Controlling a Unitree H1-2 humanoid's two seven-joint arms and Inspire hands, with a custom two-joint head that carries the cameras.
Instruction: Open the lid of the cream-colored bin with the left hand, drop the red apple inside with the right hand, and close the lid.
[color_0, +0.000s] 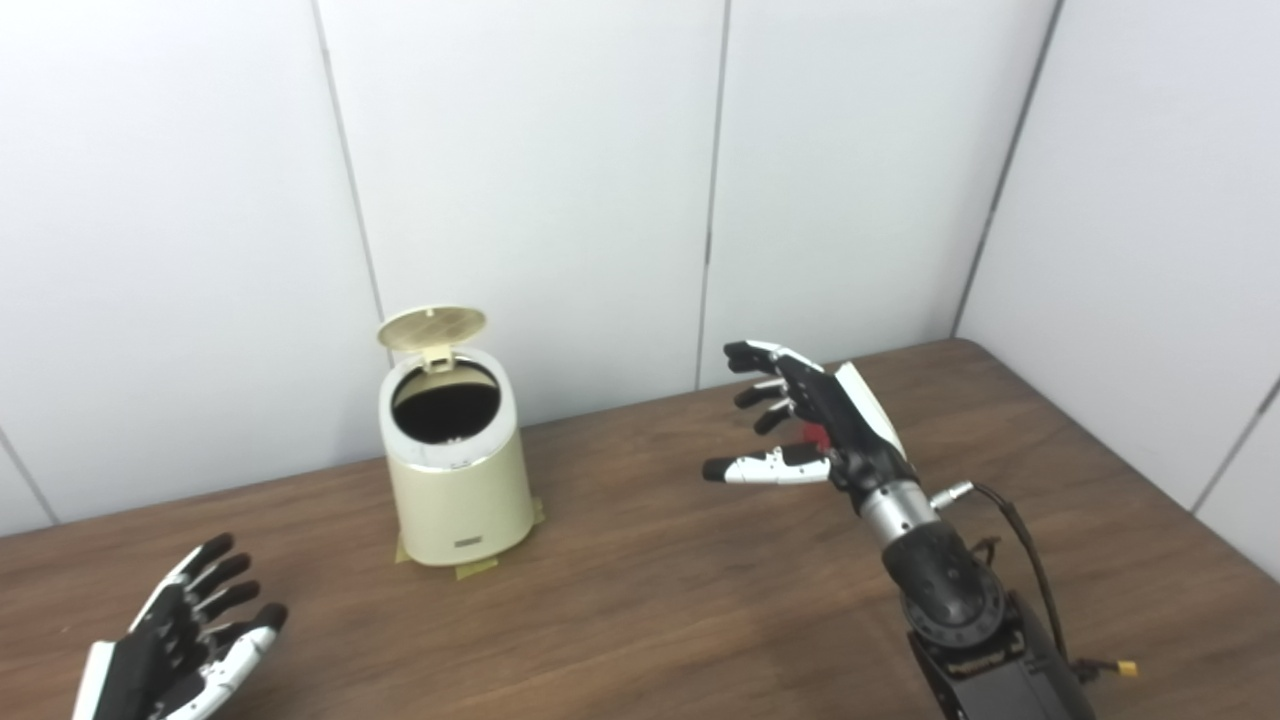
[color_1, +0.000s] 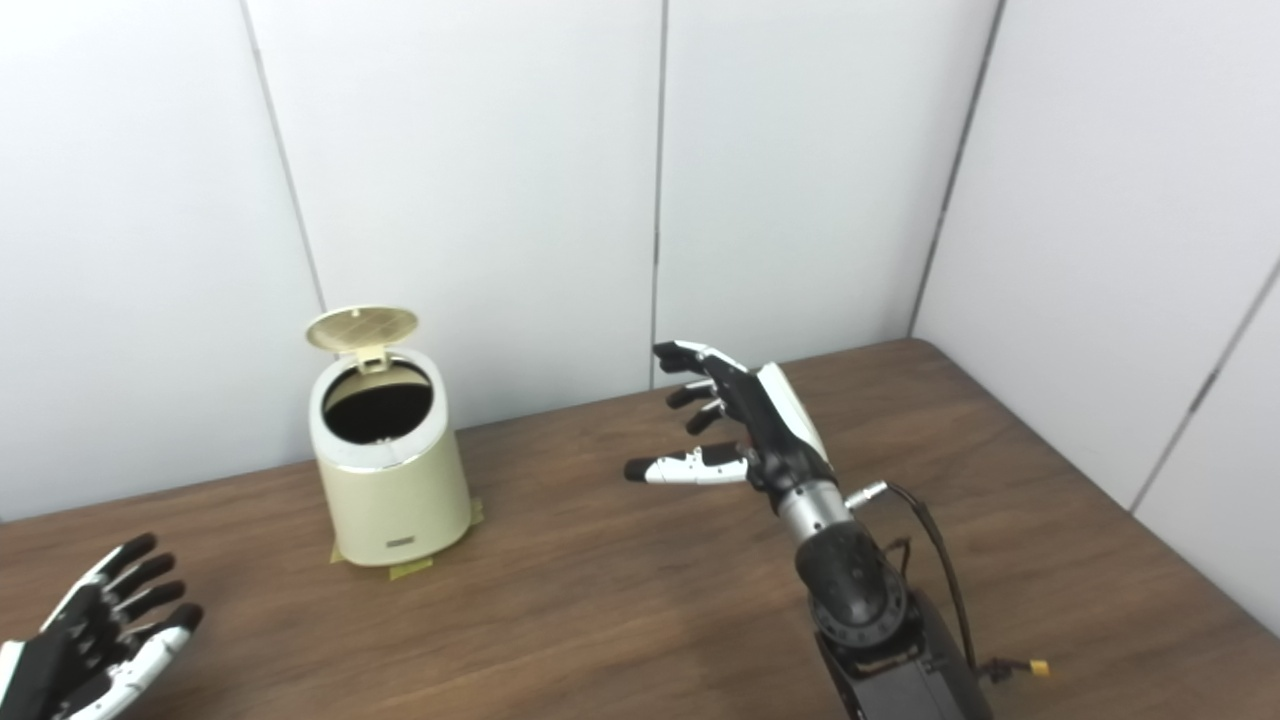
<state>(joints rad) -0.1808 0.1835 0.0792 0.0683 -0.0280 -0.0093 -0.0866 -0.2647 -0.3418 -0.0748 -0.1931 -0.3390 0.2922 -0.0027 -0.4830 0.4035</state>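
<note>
Your right hand hung spread, holding nothing, with only a sliver of the red apple showing behind its palm, the open-lidded cream-colored bin well off to its left, so you needed to close squarely round the fruit before lifting.

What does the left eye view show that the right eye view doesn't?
Left eye only: a sliver of red beside the right hand, possibly the apple, and more of the left hand. Right eye only: more of the right wall; the left hand is cropped at the edge. Both: cream bin with lid up, both hands open, over the table.
</note>
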